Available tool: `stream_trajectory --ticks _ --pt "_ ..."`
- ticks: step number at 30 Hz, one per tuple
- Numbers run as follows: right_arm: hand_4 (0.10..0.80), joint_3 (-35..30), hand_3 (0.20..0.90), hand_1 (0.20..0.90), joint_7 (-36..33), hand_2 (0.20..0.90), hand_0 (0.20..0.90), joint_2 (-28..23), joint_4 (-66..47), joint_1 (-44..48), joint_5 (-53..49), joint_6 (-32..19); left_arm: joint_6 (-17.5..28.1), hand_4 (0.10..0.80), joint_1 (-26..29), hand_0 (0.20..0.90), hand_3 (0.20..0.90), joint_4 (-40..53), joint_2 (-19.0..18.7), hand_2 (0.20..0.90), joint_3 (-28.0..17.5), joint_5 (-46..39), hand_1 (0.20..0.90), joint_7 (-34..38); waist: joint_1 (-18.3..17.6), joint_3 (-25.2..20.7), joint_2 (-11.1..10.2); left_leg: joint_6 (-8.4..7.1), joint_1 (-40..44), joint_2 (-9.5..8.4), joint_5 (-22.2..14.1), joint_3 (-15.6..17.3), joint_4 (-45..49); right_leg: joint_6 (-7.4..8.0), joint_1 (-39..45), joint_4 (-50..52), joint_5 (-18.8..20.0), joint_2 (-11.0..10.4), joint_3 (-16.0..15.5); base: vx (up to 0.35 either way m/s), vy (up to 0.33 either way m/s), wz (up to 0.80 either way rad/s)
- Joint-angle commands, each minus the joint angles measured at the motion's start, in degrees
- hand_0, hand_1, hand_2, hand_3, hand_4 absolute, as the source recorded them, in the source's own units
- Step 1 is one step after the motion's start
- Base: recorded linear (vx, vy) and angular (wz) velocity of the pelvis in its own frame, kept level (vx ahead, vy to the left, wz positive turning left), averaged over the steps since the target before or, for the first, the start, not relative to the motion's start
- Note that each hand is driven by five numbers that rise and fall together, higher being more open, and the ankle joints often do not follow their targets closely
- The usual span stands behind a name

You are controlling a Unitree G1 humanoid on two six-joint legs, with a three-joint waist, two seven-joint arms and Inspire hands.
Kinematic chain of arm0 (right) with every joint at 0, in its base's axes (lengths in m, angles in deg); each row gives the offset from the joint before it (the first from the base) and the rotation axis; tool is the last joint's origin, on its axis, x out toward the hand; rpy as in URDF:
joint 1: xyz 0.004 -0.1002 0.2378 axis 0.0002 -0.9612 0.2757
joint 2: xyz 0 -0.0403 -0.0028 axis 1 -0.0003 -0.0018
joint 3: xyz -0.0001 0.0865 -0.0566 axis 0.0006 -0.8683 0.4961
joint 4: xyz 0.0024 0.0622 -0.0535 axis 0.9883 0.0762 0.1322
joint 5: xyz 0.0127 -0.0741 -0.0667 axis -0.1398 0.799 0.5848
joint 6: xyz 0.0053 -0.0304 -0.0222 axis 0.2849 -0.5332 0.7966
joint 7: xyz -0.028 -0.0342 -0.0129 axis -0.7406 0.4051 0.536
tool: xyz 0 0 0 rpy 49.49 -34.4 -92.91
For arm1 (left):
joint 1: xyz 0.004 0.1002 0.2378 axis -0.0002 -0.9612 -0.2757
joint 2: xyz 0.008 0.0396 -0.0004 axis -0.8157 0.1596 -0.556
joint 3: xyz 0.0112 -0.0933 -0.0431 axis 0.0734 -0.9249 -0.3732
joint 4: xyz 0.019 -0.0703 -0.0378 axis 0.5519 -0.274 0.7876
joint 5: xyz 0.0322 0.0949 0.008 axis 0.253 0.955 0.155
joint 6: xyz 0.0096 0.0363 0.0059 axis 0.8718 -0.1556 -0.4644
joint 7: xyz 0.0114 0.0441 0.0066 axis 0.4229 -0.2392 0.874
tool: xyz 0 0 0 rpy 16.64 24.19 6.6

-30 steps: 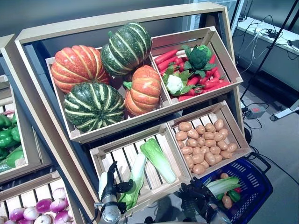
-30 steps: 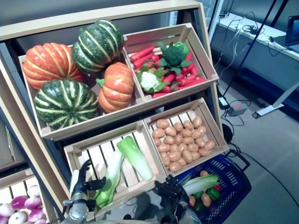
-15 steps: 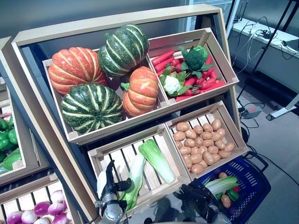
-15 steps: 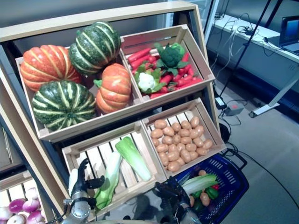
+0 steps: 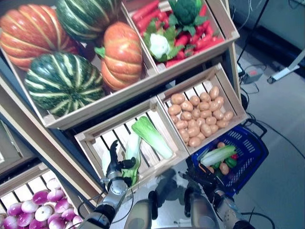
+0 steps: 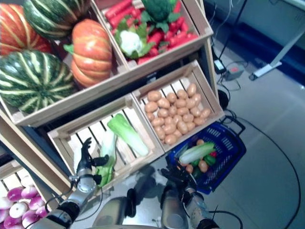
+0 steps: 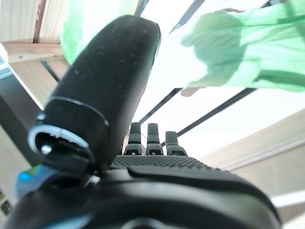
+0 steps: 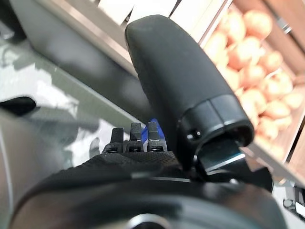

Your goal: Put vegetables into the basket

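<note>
The blue basket [image 5: 249, 149] stands on the floor at the lower right, below the stand. In it lie a long white-green cabbage [image 5: 217, 155], small orange potatoes [image 5: 223, 167], a green vegetable and something red. My left hand [image 5: 114, 165] is open at the front of the lower left crate [image 5: 88, 141], its thumb beside a green-white leafy vegetable [image 5: 131, 153]. The left wrist view shows my thumb [image 7: 102, 95], straight fingers [image 7: 152, 138] and the green leaf [image 7: 238, 52] close past them. My right hand [image 5: 202, 175] is open, just beside the basket's near rim.
A second leafy vegetable [image 5: 151, 137] lies in the same crate. The potato crate [image 5: 224, 78] sits right above the basket and shows in the right wrist view [image 8: 248, 71]. The wooden stand rises steeply ahead. Grey floor lies to the right.
The whole picture has shifted: the camera now looks further down, showing more floor and basket. The left hand keeps its place by the leafy vegetable; the right has moved a little, still by the basket.
</note>
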Motion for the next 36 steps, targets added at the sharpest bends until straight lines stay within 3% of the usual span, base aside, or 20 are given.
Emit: stream_trajectory --ticks 1,14,15,21,30,36 --pt "0.8 -0.6 0.9 0.9 -1.0 0.9 0.9 -1.4 -7.1 1.1 -3.8 -2.2 4.0 0.8 2.6 0.9 0.9 3.0 -4.5 0.9 -2.3 -1.8 0.9 4.2 -0.8 -1.1 -1.5 -0.21 -5.3 -0.16 -1.7 -2.0 10.2 -3.98 0.5 5.3 0.3 -0.1 -1.1 -0.064 0.035 -0.17" --pt "0.8 -3.0 0.9 0.9 -1.8 0.9 0.9 -4.5 -9.9 1.7 -5.3 -2.3 -0.7 0.8 7.8 0.9 0.9 2.0 -9.9 0.9 -4.1 -3.9 0.9 5.6 -3.2 1.3 -1.5 0.7 -14.1 1.43 -4.9 -0.8 20.8 -4.73 -9.8 15.9 -2.5 1.0 1.4 -0.045 0.033 -0.08" --pt "0.8 -3.1 0.9 0.9 -1.5 0.9 0.9 -5.0 -11.1 2.1 -6.0 -2.3 -1.0 0.8 8.9 0.9 0.9 1.7 -10.9 0.9 -4.6 -4.8 0.9 4.7 -3.5 2.0 -1.5 0.64 -15.5 1.74 -7.5 -0.8 24.2 -4.5 -11.6 19.3 -4.8 1.0 1.8 0.007 0.052 -0.07" --pt "0.8 -2.8 0.9 0.9 -2.7 0.9 0.9 -5.6 -15.7 3.2 -6.9 -2.0 -2.8 0.8 12.5 0.9 0.9 2.0 -13.8 0.9 -5.3 -7.2 0.9 5.5 -4.3 3.1 -1.7 0.8 -20.4 2.43 -9.0 -0.7 29.4 -4.6 -16.7 24.0 -6.1 1.1 1.9 -0.041 0.031 0.0" --pt "0.8 -2.2 0.9 0.9 -6.0 0.9 0.9 -7.5 -17.1 8.0 -7.3 -0.4 -10.7 0.8 22.8 0.9 0.9 -6.0 -19.1 0.9 -3.4 -17.2 0.9 -6.9 -5.7 4.5 -2.3 1.38 -28.0 3.86 -10.5 -0.6 35.8 -4.4 -24.8 29.9 -7.3 2.0 2.2 -0.062 0.023 0.02" --pt "0.8 -3.4 0.9 0.9 -6.5 0.9 0.9 -8.9 -17.4 9.0 -8.4 -0.2 -14.3 0.8 25.7 0.9 0.9 -12.8 -20.7 0.9 -4.1 -24.6 0.9 -14.7 -6.6 5.4 -2.7 1.5 -32.0 5.08 -10.7 -0.9 38.4 -4.27 -28.7 32.3 -7.5 2.6 2.3 -0.055 0.011 0.12"
